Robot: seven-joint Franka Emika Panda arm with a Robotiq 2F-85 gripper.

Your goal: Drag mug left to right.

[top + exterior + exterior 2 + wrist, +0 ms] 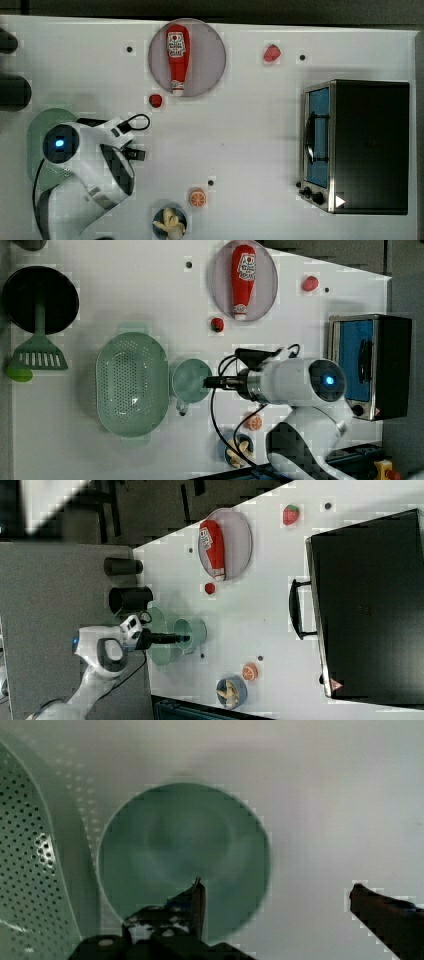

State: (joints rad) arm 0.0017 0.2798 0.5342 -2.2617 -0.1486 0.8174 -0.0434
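Pale-green plastic runs across the left view from its left side: first the colander (132,382), a perforated oval bowl on the white surface (125,280), then, just beside the colander's right edge, the mug (190,381), a small round cup with its handle pointing toward the left view's bottom; further right the pincer (212,382) reaches in from the white arm, its dark tips at the mug's right rim. In the wrist view the mug (185,855) sits with its mouth open to the camera, the colander (35,865) close alongside, and the pincer (277,892) stands spread wide with nothing in its hold; one finger hangs over the mug's hollow and the other over bare surface outside the wall, so the rim looks to lie between them. The step in hand reads as the approach and straddle before the drag; the mug appears not yet moved from the colander's side. The next move likely calls for lowering until the inner finger is well below the rim, perhaps closing on the wall, then a level pull away from the colander toward the toaster oven (370,365); too shallow a hook could tip the mug.
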